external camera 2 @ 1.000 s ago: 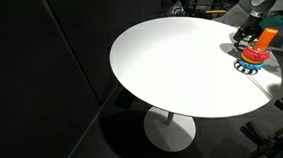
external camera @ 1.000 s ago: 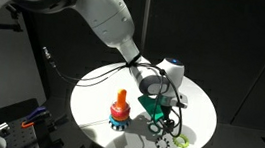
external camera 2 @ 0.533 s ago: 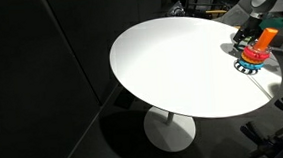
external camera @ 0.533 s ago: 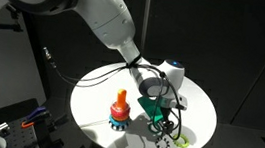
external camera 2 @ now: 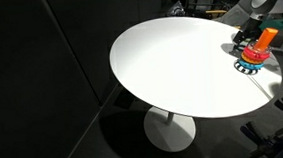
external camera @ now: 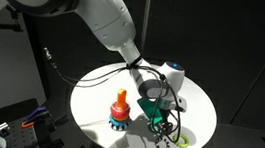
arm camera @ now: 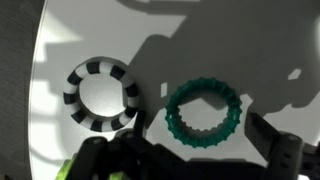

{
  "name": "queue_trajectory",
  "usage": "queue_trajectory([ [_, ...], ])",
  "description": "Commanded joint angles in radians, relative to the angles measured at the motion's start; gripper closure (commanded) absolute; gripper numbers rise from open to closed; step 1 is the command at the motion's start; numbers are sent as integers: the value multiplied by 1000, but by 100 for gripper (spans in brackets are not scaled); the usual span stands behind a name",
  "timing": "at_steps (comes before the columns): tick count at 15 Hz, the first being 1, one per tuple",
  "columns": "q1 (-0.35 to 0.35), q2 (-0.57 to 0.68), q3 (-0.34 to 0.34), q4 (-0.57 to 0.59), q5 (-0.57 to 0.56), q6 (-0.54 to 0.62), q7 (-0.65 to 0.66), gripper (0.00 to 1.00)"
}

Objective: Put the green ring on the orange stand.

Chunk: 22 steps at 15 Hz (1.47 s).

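Little has moved: the gripper hangs wide open over the small dark green toothed ring, lying ungrasped on the white round table, near the orange peg stand with blue gear base.

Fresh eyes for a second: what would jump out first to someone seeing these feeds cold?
The white arm bends over the round white table, its gripper open over the green ring in the wrist view. Beside that ring lies a white ring with dark bands. The orange stand is upright on its blue base near the table's edge.
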Motion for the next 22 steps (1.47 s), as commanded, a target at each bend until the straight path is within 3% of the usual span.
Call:
queue_trajectory([
  [1,-20,1,19,4,24,2,-35,0],
  [2,-19,1,19,4,24,3,-34,25],
  [3,-18,1,18,3,23,3,-34,26],
  [7,-15,-15,14,3,23,-3,-25,55],
  [13,-9,-99,17,-32,23,-32,-28,55],
  [22,33,-343,0,-173,-1,-138,-78,55],
])
